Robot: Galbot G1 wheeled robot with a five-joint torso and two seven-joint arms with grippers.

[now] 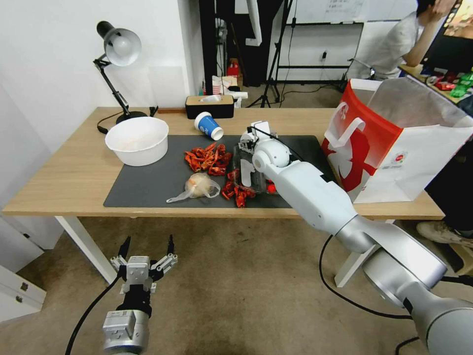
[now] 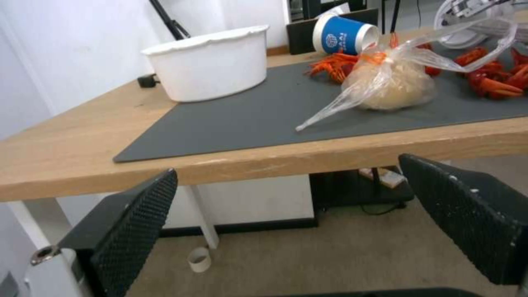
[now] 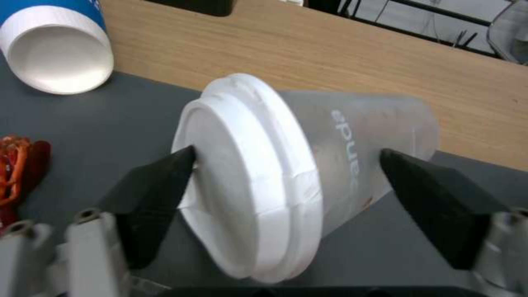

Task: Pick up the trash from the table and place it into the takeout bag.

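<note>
Two fingers point(image 3: 159, 198) of the right gripper point(image 3: 286, 194) straddle the toppled lidded cup point(image 3: 308, 165) near the mat's point(image 1: 148, 190) far edge, not yet clenched. Its rounded wall could roll away. Left gripper point(image 1: 147, 254) is held spread in front of the table's near edge.

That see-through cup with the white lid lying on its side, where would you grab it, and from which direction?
Across its frosted body, just behind the white lid, coming down from above. The white-lidded cup lies tipped over on the dark mat, so both its sides are exposed. The right tool already straddles it, fingers open on either side.

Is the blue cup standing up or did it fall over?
It fell over. The blue paper cup lies on its side at the far edge of the dark grey mat, its open white mouth showing; the inside seen looks empty.
</note>
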